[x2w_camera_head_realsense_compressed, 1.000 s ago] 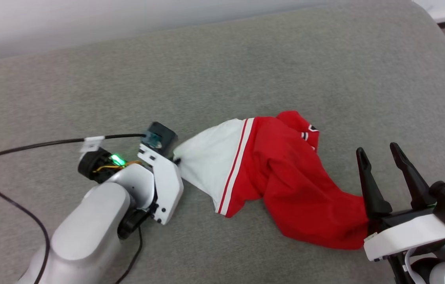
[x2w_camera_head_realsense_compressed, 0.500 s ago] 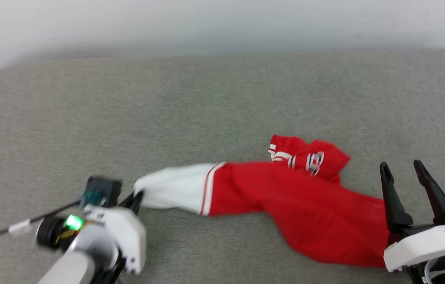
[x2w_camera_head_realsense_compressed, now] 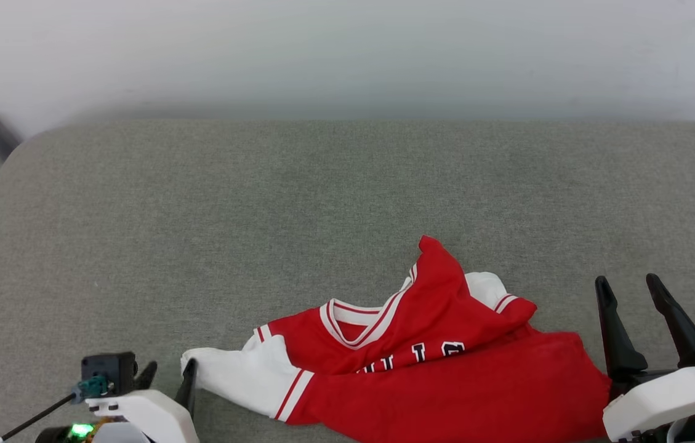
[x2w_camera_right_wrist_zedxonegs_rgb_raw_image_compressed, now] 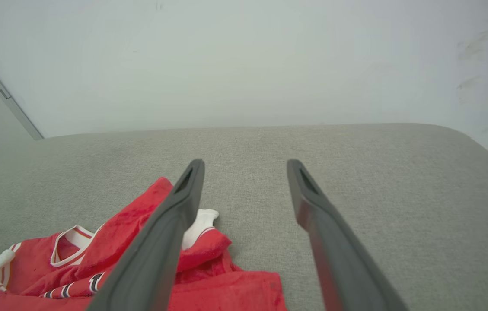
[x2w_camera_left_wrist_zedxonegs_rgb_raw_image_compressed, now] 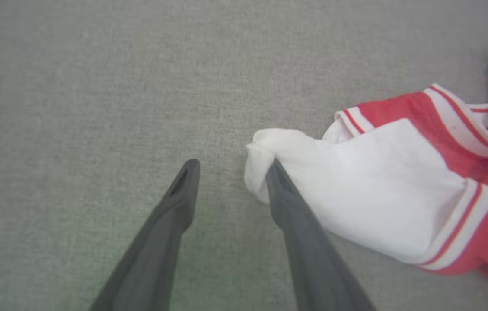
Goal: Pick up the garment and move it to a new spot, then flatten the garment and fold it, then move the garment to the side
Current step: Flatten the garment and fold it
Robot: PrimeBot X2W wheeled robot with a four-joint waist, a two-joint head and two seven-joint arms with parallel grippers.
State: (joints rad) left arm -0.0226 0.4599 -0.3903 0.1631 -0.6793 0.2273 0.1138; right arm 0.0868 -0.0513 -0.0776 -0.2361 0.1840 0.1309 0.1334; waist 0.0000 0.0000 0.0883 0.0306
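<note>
The garment (x2w_camera_head_realsense_compressed: 445, 381) lay crumpled on the near part of the grey cushion (x2w_camera_head_realsense_compressed: 261, 215), between the two arms, with its near edge cut off by the frame. A red fold covered most of the chest lettering (x2w_camera_head_realsense_compressed: 421, 354), leaving it unreadable, and hid much of the right-hand sleeve. The left gripper (x2w_camera_left_wrist_zedxonegs_rgb_raw_image_compressed: 231, 172) stood open and gripped nothing; the finger (x2w_camera_left_wrist_zedxonegs_rgb_raw_image_compressed: 287, 203) nearer the garment touched the bunched end of the white sleeve (x2w_camera_left_wrist_zedxonegs_rgb_raw_image_compressed: 377, 207). The right gripper (x2w_camera_right_wrist_zedxonegs_rgb_raw_image_compressed: 246, 172) was spread wide and empty just beside the garment's right edge; whether they touched was unclear.
</note>
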